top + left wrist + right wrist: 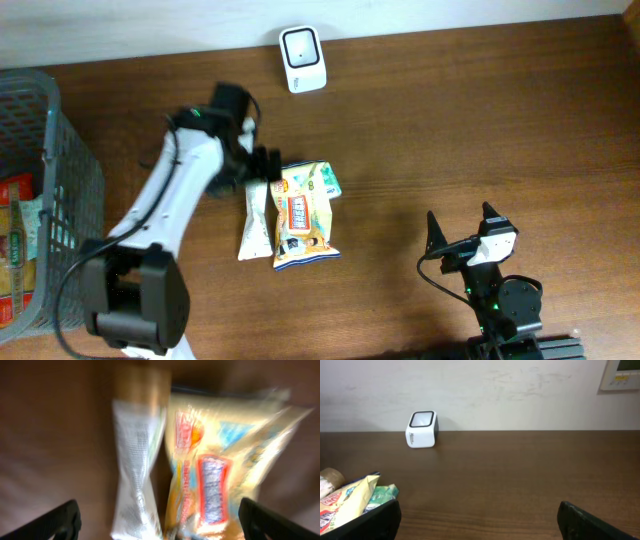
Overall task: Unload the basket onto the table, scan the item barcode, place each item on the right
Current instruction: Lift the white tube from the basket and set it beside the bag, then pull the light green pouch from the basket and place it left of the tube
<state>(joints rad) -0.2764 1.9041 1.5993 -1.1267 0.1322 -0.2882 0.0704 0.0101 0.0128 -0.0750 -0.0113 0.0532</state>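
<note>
Left gripper (262, 166), jaws wide, hovers at the top end of the snack bag (305, 215), mid-frame; it runs lengthwise down the picture, scanner (303, 60) above. Right gripper (461, 224), open too, sits well apart.

You have one white barcode scanner (303, 60) at the far side of one wooden table (480, 130). A narrow white tube lies mid-table, left of a yellow snack packet (305, 218). One grey mesh basket (75, 170) sits at the left edge. There are two robot arms, the left arm (175, 190) and the right arm (490, 262).
</note>
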